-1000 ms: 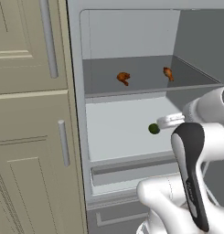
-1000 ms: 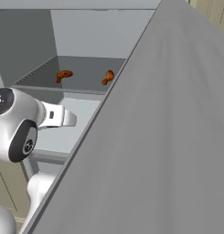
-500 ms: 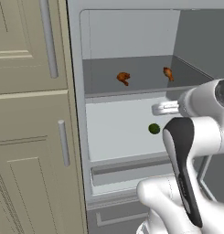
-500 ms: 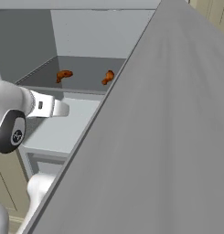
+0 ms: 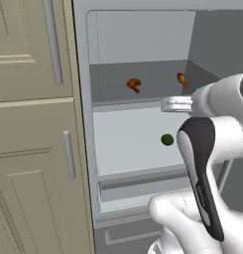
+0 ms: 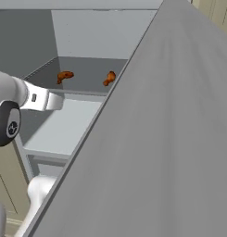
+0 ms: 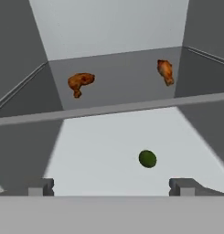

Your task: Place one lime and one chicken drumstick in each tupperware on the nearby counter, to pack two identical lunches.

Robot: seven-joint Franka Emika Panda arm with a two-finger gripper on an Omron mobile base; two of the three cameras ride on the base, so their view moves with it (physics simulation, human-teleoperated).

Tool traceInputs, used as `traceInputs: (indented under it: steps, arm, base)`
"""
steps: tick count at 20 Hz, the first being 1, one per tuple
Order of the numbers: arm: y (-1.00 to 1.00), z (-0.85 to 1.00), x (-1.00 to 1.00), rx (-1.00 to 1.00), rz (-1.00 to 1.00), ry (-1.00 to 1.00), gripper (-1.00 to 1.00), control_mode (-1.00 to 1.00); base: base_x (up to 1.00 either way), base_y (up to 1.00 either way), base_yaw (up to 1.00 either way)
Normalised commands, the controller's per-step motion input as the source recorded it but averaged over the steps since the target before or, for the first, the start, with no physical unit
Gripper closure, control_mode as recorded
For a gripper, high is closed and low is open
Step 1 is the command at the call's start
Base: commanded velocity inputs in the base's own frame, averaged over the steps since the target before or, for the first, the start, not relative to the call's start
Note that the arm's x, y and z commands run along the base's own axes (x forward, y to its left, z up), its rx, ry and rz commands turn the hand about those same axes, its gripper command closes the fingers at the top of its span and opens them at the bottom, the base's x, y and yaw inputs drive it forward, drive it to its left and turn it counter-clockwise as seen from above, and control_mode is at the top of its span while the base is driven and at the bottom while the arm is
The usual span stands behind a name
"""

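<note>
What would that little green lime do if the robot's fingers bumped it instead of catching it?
The lime looks round and smooth, so a nudge would probably send it rolling. It sits alone on a flat, bare fridge shelf with nothing beside it to stop it. The gripper is open with its tips well apart, so closing evenly from both sides seems safest.
</note>
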Motion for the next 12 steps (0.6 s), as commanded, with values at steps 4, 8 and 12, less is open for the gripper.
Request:
traceInputs:
  steps: [4,8,12]
  arm:
    - [0.4,0.05,0.34,0.0,0.07,0.0,-1.0,-1.0]
    - [0.09,0.01,0.5,0.0,0.05,0.0,-1.0,-1.0]
    - [0.06,0.0,0.61,0.0,0.03,0.0,-1.0,-1.0]
  base:
    - [0.0,0.0,0.0]
    - [0.0,0.0,0.0]
    - [0.0,0.0,0.0]
